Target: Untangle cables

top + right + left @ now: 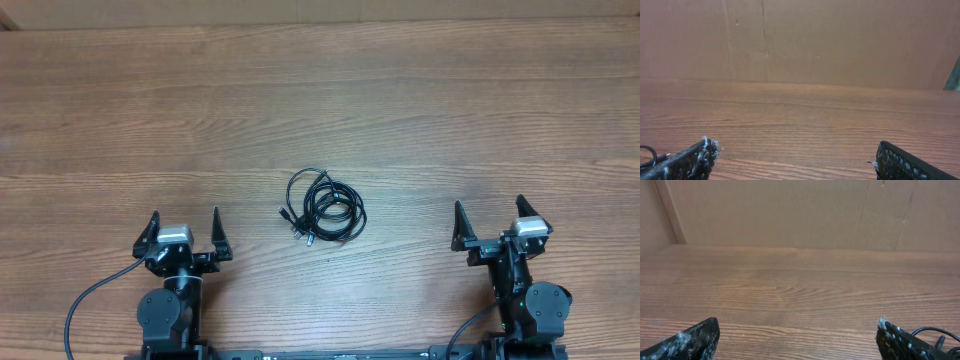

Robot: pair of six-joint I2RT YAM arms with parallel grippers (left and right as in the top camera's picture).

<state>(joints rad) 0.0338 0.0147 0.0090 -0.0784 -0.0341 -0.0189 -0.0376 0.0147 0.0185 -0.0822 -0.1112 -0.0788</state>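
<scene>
At the near left of the table (320, 100), on the left gripper (186, 215): spread wide apart, gripping nothing, aimed at the far edge. Same through the left wrist camera for that gripper (797, 322): two dark, scuffed fingers (695, 337) low in the corners, only bare wood grain between them. At the near right, on the right gripper (489, 205): likewise wide apart and holding nothing, aimed the same way. Confirmed by its own camera for the right gripper (794, 144), with worn black fingers (905, 162) at the bottom corners over bare wood. Between the two arms, somewhat farther out and roughly mid-table, the cables (325, 207): thin and black, bunched into a loose knot of overlapping loops, with connector ends poking out at the left side of the bundle. Well apart from both grippers, touched by neither. Glimpsed as a small black loop at the right edge of the left wrist view (935, 332), just past the finger there, and at the left edge of the right wrist view (647, 152). Beyond the far edge of the table, a plain cardboard wall (790, 210).
</scene>
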